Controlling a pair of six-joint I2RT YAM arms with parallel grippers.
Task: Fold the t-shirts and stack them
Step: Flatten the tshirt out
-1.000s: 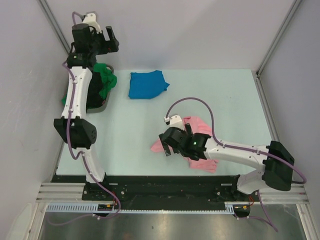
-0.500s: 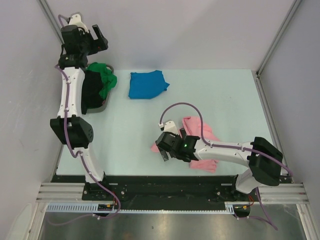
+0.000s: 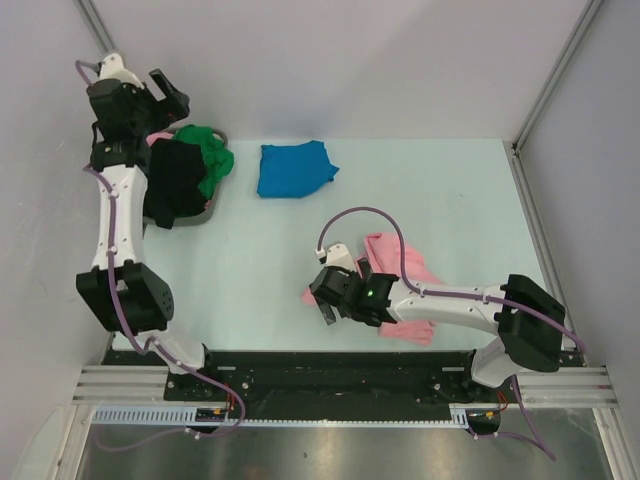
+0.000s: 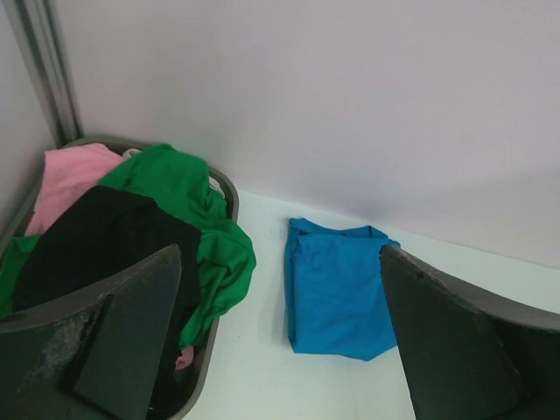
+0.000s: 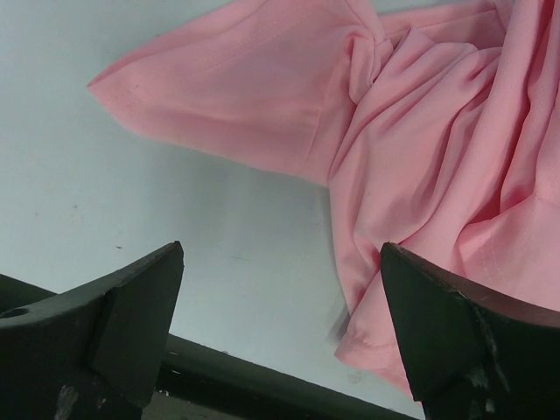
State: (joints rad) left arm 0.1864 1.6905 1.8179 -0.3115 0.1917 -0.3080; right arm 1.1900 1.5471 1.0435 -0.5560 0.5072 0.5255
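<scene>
Counting one blue t-shirt [image 3: 295, 168], one pink t-shirt [image 5: 420, 131]

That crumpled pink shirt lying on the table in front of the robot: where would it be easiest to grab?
Probably the sleeve of the pink shirt. It lies flat, sticking out clear of the bunched folds, with bare table beside it. The open right gripper could come down from above and pinch its edge.
</scene>
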